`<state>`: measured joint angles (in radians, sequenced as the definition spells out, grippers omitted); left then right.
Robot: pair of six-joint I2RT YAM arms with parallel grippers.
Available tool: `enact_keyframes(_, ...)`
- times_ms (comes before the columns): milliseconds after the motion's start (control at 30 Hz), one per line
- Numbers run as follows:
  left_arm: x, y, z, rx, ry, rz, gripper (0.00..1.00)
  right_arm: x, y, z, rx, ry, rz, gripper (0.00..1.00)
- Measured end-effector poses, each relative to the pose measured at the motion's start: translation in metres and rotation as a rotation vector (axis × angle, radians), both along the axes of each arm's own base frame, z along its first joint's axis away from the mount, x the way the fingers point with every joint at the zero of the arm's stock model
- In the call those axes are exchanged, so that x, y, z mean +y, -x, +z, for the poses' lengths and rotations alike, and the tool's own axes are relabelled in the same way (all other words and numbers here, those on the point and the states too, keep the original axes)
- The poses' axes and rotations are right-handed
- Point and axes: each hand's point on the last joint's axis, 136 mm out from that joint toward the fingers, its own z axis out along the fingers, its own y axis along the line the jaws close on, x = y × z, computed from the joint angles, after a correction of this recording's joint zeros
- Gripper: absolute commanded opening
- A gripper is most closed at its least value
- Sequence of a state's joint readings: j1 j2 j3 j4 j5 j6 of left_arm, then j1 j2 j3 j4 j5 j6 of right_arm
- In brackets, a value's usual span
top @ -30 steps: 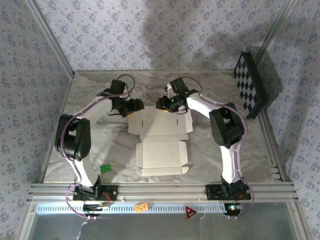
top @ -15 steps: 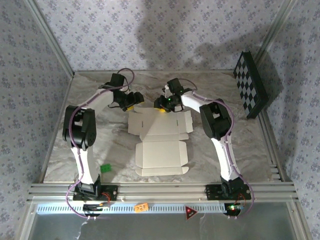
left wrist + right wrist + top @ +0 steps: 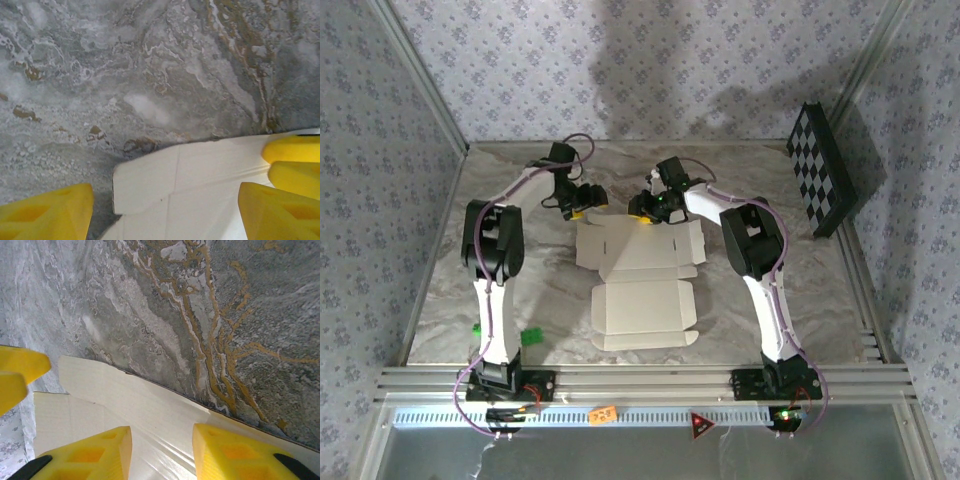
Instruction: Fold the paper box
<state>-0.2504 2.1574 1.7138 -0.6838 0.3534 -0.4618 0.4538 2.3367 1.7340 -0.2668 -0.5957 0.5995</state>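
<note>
Sitting nearest: small green block (image 3: 532,337), lower left of frame, on marble table (image 3: 550,300), by L arm's base.
Paper box (image 3: 640,285): flat flapped sheet, cream side up, mid-frame btwn the two arms. Far flaps reach up to both grippers.
L gripper (image 3: 582,205): above-left of centre, at sheet's far-left corner. In its wrist view (image 3: 166,192), yellow fingers (image 3: 50,212) are spread wide w/ the box corner (image 3: 200,175) in the gap. Touching card or not, can't tell.
R gripper (image 3: 645,212): just right of the L one, at sheet's far edge. In its wrist view (image 3: 161,432), fingers (image 3: 90,452) are apart w/ a narrower gap, and the far flap (image 3: 100,395) runs under it. Contact, can't tell.
Checkerboard panel (image 3: 820,170): upper right, leaning at the wall, well apart from the sheet.
</note>
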Motion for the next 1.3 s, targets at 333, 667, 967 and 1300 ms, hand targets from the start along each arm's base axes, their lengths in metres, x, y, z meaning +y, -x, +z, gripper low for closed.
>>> enact_keyframes(333,-0.002,0.0,-0.017,0.062,-0.025,-0.07,0.59,0.001,-0.001,0.001,-0.01,-0.012,-0.003,0.39)
enact_keyframes(667,-0.01,0.001,0.0,0.053,0.007,-0.136,0.55,0.001,-0.001,0.002,-0.01,-0.016,-0.007,0.39)
enact_keyframes(967,-0.025,0.009,0.01,0.077,0.092,-0.17,0.57,0.001,0.0,0.002,-0.012,-0.017,-0.007,0.39)
enact_keyframes(1300,-0.052,0.008,0.014,0.083,0.207,-0.182,0.53,0.001,0.0,0.002,-0.018,-0.02,-0.008,0.39)
